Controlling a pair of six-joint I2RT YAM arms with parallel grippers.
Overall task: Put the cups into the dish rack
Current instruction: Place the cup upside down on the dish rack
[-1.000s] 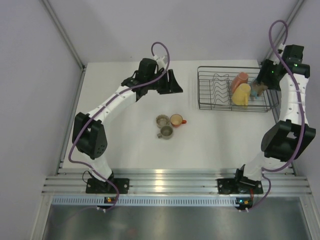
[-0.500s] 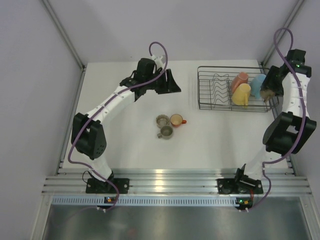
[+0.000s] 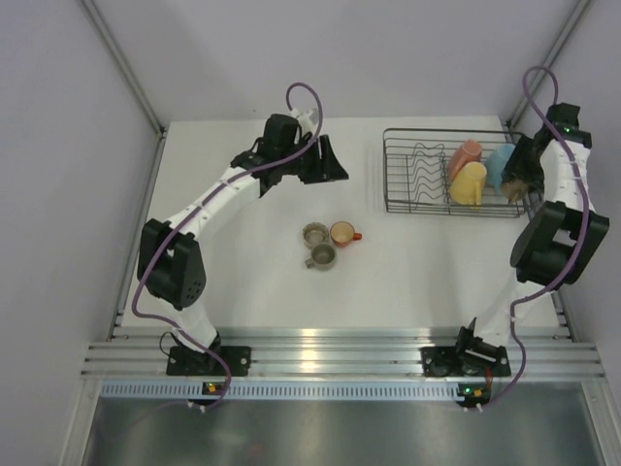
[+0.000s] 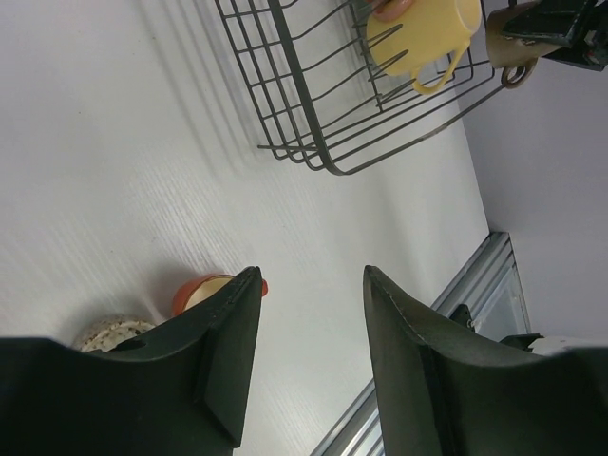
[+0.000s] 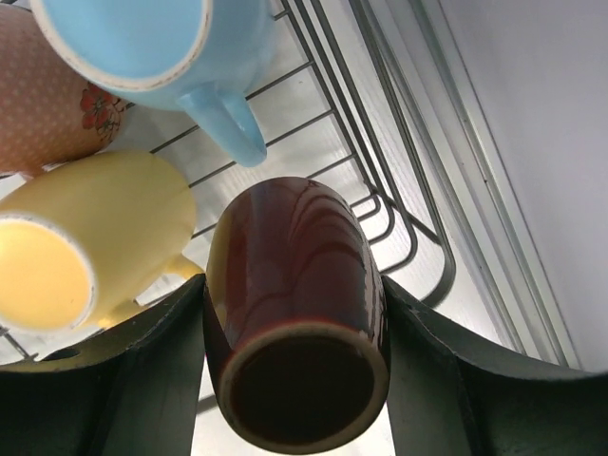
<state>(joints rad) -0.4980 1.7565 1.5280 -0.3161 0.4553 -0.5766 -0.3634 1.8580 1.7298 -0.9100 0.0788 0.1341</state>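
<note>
Swung rightward, my right pincer [image 5: 294,375] pinches the dark brown mug [image 5: 293,275] over the dish rack [image 3: 417,165]; best lowered slowly, clear of the light blue mug [image 5: 142,38] handle.

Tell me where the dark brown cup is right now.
In the right wrist view, the dark brown cup is gripped in the right hand over the right end of the dish rack, close to the yellow cup and the light blue cup.
</note>
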